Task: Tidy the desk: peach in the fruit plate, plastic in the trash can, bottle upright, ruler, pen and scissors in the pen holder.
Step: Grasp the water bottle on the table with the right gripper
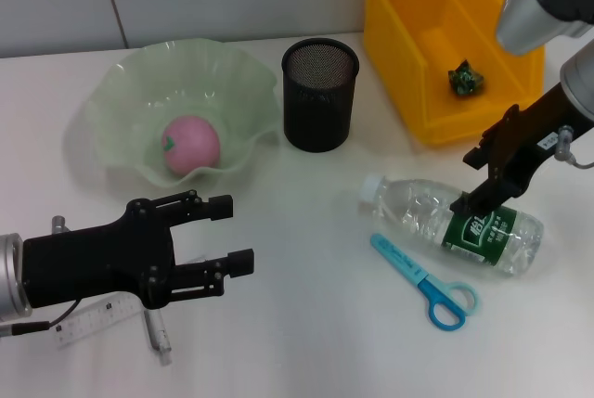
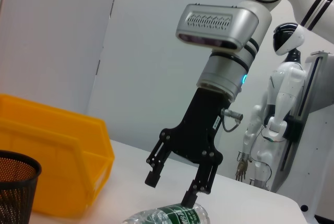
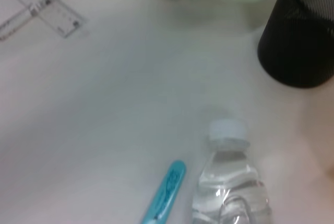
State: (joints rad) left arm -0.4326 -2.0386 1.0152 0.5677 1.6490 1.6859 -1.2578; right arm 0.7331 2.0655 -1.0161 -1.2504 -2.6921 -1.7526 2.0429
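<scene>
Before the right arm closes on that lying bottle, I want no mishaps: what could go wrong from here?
1. The bottle is round and lies on its side; the open right gripper sits over its label end, so it may roll or slip.
2. The scissors lie right beside the bottle and may get knocked.
3. The left gripper, open, hovers above the ruler and pen; descending could scatter them.

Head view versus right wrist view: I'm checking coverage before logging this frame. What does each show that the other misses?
Of the two, only the head view shows the yellow bin with the green plastic scrap in it, the scissors' ring handles, both grippers, the left gripper open over the near desk and the right gripper open at the lying bottle, and the bottle's green label. The right wrist view adds the spot where the pen crosses the ruler, hidden by the left gripper in the head view. Both show the peach in the fruit plate, the pen holder, ruler, pen and bottle cap.
</scene>
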